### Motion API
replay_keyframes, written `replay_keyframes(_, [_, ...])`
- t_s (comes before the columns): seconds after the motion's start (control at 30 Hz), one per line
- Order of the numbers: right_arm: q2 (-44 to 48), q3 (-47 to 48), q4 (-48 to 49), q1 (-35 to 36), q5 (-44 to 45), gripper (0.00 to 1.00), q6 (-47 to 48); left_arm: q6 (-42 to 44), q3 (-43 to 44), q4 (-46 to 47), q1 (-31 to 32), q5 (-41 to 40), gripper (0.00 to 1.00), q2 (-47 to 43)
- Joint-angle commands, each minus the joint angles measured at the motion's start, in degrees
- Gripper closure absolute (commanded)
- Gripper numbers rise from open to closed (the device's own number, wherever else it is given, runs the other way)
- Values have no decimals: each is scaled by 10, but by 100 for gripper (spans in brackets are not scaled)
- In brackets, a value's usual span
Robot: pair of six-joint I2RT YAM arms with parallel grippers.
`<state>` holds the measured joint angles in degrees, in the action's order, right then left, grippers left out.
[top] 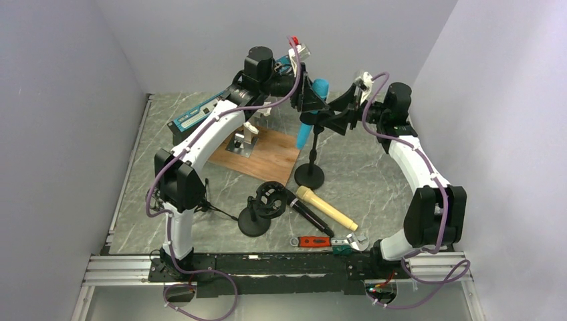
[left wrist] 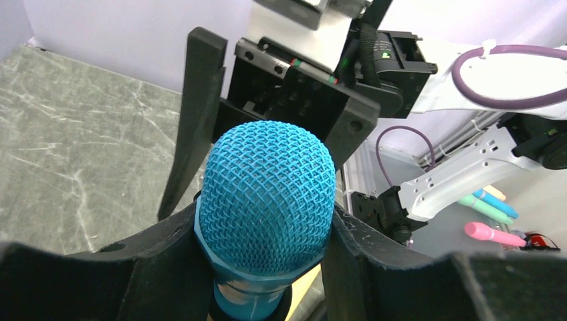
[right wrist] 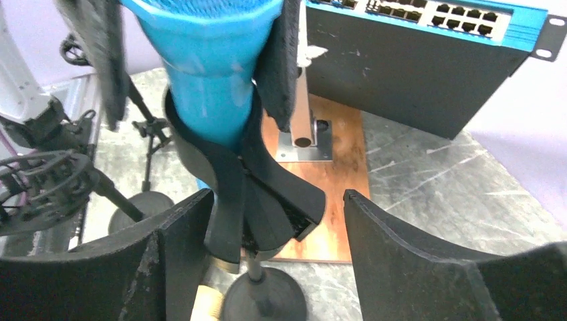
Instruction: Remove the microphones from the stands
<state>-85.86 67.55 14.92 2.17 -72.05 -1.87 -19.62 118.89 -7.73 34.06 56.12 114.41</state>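
Observation:
The blue microphone [top: 313,110] sits tilted in the clip of a black stand [top: 310,175] at mid-table. My left gripper [top: 309,93] is shut on the microphone just below its mesh head [left wrist: 267,190], with a finger pressed on each side; in the left wrist view the gripper [left wrist: 266,212] shows low in the frame. My right gripper [top: 333,119] is open, its jaws standing around the stand's black clip [right wrist: 247,187]. In the right wrist view the gripper [right wrist: 277,198] has its left finger [right wrist: 184,247] against the clip and a gap at the right finger. The microphone body [right wrist: 214,73] rises above the clip.
A wooden board [top: 262,155] with a metal post lies to the left of the stand, beside a blue network switch [top: 200,115]. Nearer me stand a second stand with a shock mount [top: 266,202], a black microphone [top: 311,217], a cream-coloured handle [top: 329,209] and a red-handled tool [top: 311,241].

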Motion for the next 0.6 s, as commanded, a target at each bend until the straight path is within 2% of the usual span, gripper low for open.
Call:
replay_keyframes(0.0, [17,17,-67,-3,31,23,95,-53,34,64,-1,46,100,-18])
replay_keyframes(0.13, [-2,47,-136,-2,8,25,128,-32,21,52,-2,41,100,-24])
replay_keyframes(0.27, [2,36,-95,-2,5,31,98,-24,23,35,-3,42,100,-21])
replay_keyframes(0.33, [1,41,-82,-2,-2,37,85,-23,16,38,-3,40,100,-23])
replay_keyframes(0.37, [0,43,-78,-2,-3,45,82,-23,12,40,-3,39,100,-23])
replay_keyframes(0.4, [1,44,-72,-2,1,57,79,-23,10,40,-3,39,100,-23])
replay_keyframes(0.47, [2,41,-60,-2,17,99,74,-23,13,38,-3,38,100,-23])
replay_keyframes(0.57, [16,10,-3,-3,49,100,52,-25,22,32,-3,34,100,-23])
